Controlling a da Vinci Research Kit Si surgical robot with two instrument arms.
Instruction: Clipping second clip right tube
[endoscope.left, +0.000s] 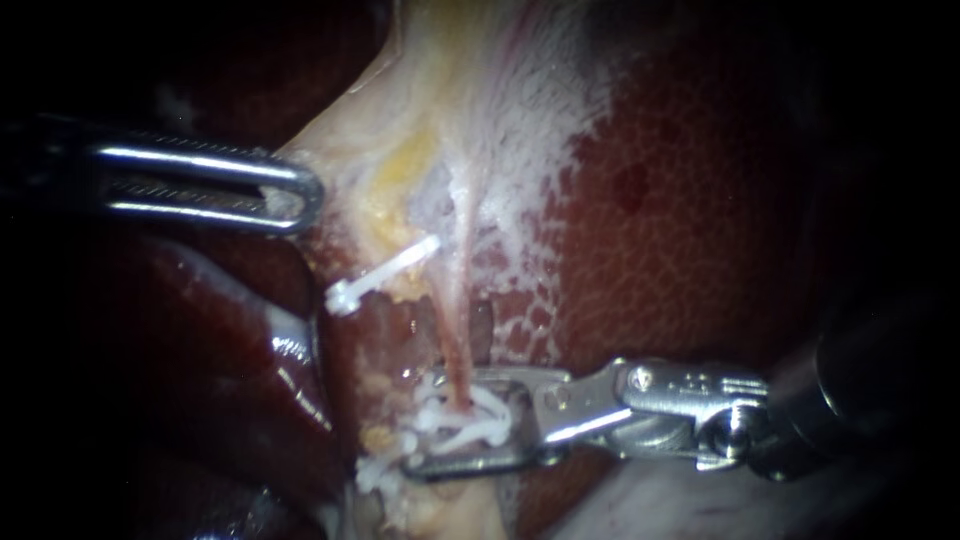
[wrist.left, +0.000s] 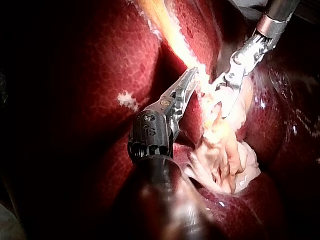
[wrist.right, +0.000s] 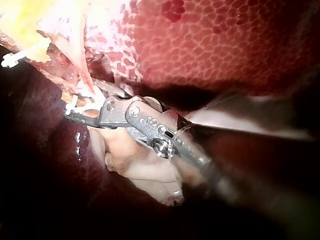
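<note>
Right instrument's end effector (endoscope.left: 425, 425) is gaping wide, straddling the right tube (endoscope.left: 455, 345) among white clips (endoscope.left: 478, 428). Left end effector (endoscope.left: 303, 196) is clamping pale tissue (endoscope.left: 350, 160).

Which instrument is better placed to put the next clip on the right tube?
Right. The right instrument has open jaws straddling the right tube beside clips already there; the left instrument is shut on pale tissue farther up.
</note>
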